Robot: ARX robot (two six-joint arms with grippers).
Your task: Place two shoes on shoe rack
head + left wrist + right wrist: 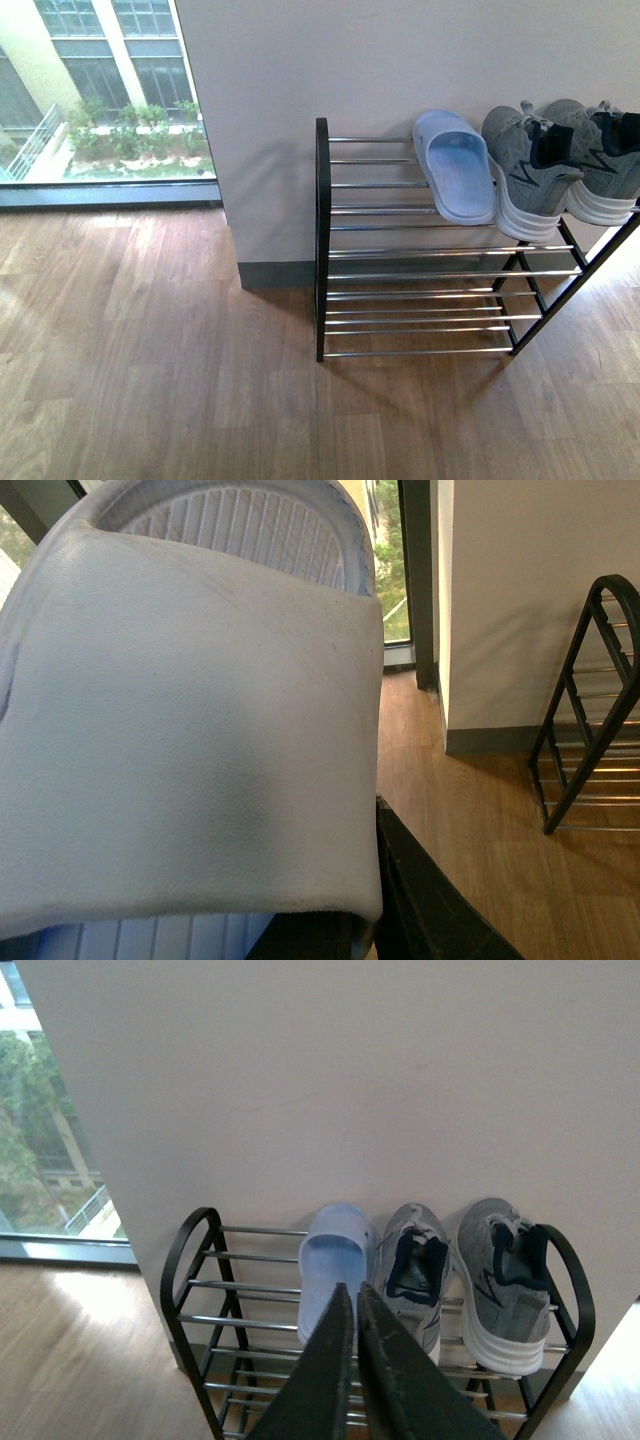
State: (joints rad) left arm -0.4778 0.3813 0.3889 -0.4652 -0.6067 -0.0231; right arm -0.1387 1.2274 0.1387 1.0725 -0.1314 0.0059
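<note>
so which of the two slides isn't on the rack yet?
The slide held in the left jaws, filling the left wrist view. The other slide lies on the rack's top tier beside the sneakers.

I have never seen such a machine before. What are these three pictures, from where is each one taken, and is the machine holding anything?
This is a robot with two arms, each ending in a gripper. The front view looks out from its body: a shoe rack stands against a wall, with one pale blue slide and two grey sneakers on its top tier. The other pictures come from cameras on the wrists. The left wrist view is almost filled by a second pale blue slide, which the left gripper seems to be holding. The right gripper is shut and empty, above the rack.
</note>
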